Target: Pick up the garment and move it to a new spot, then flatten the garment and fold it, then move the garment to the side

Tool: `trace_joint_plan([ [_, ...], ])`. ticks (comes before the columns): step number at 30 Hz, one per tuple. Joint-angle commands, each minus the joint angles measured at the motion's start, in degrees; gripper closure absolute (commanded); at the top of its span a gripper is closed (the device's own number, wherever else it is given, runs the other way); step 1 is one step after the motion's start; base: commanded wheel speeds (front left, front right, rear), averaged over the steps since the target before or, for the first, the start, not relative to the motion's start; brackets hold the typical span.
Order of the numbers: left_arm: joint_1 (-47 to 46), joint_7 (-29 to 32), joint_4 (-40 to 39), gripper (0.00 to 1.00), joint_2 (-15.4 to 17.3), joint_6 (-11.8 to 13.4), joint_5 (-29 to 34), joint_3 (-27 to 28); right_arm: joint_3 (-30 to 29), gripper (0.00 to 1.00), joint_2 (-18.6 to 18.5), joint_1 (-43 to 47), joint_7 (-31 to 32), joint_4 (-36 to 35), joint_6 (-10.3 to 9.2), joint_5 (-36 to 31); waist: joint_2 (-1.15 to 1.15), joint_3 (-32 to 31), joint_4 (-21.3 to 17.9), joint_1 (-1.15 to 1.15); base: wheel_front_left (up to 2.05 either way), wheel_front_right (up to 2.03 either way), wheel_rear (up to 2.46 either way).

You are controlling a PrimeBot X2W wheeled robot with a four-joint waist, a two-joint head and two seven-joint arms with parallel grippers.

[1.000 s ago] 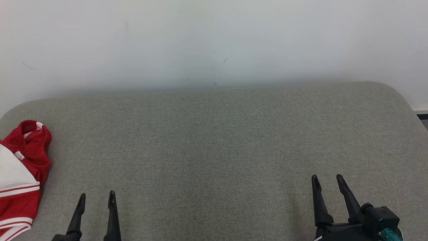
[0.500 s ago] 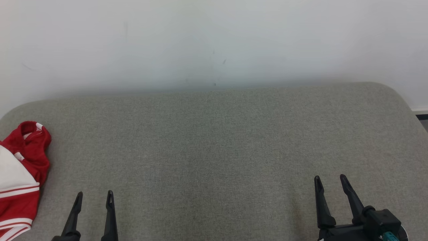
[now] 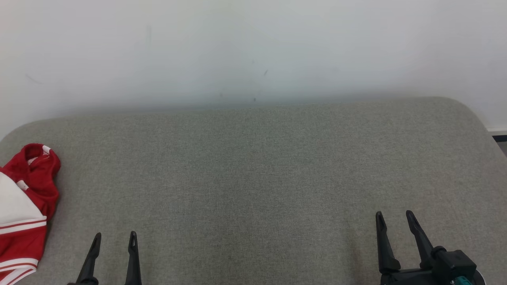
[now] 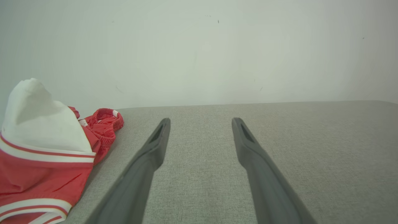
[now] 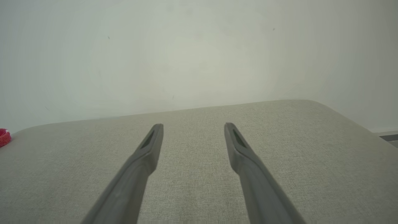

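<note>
Garment (image 3: 29, 190) far L, grey pad (image 3: 253, 178) (wall (image 3: 253, 47) behind)

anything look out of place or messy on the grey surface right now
Only the red and white garment: it lies crumpled in a heap at the left edge of the grey surface, one white part standing up, not flat. The left gripper and right gripper are open and apart from it. Nothing else stands out.
</note>
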Motion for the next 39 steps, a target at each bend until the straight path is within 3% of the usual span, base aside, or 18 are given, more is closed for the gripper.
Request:
trace_joint_plan([
  [1,0.6,-0.2,0.2,0.00,0.2,0.0,-0.1,-0.1,-0.1,0.00,-0.2,0.9,0.0,0.5,0.20,-0.3,0.00,-0.1,0.0,0.00,0.00,0.00,0.00],
  [29,0.7,-0.2,1.4,0.00,0.2,0.5,-1.8,0.0,0.1,0.00,-0.2,0.9,0.0,1.9,0.21,-0.3,0.00,-0.1,0.4,0.00,0.00,0.00,0.00],
  [39,0.1,-0.2,1.5,0.00,0.2,0.7,-1.6,0.0,-0.3,0.00,-0.2,1.4,0.0,1.9,0.20,0.2,0.00,0.1,3.4,0.00,0.00,0.00,0.00],
])
